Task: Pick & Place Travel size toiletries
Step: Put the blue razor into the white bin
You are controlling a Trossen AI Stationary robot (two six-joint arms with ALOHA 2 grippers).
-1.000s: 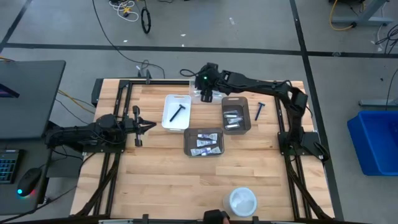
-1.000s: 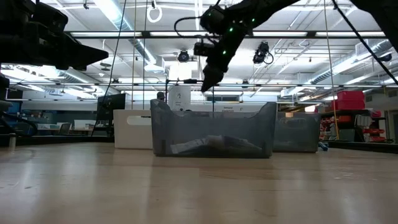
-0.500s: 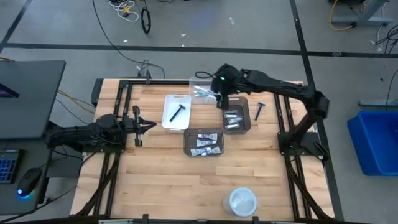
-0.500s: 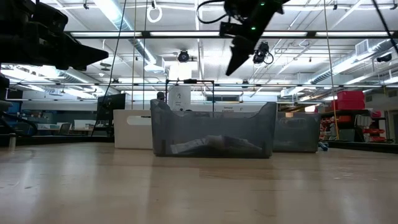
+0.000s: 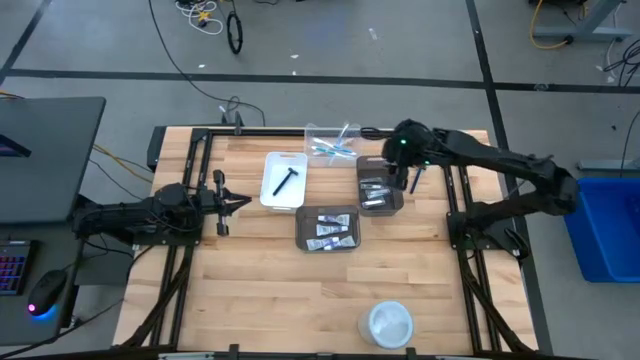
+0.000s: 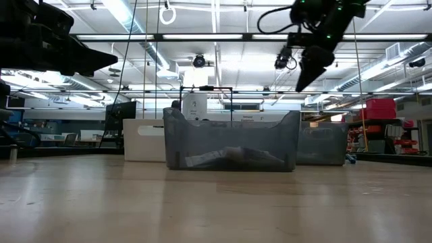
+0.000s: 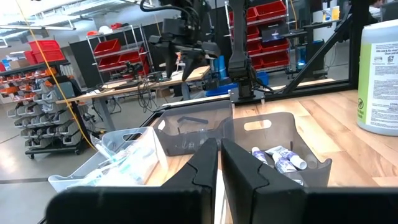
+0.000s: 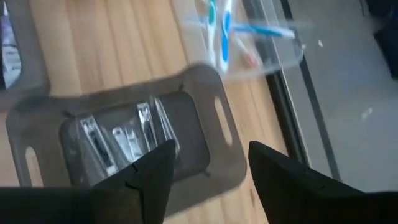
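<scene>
The left gripper (image 5: 232, 204) hangs over bare wood near the table's left edge, its fingers pressed together on nothing, with open boards ahead of it as far as the white bin (image 5: 283, 181), which holds a black razor (image 5: 288, 179). Beyond that, nearer the table's middle, a dark grey bin (image 5: 327, 229) carries small toothpaste tubes (image 5: 330, 229). At the far edge a clear bin (image 5: 330, 143) holds blue and white toothbrushes (image 5: 332, 149); its walls are hard to make out against the floor. The right gripper (image 5: 398, 182) hovers high over the right rim of a second dark grey bin (image 5: 380, 184), fingers (image 8: 148, 176) spread apart and empty; the small silvery items (image 8: 118, 138) in that bin lie just below it, too small to name surely. Just right of this gripper, partly hidden by the arm, a blue razor (image 5: 417, 178) lies on the wood close to the frame rail, which leaves little room on that side. A round white dish (image 5: 390, 323) sits well apart at the near edge.
</scene>
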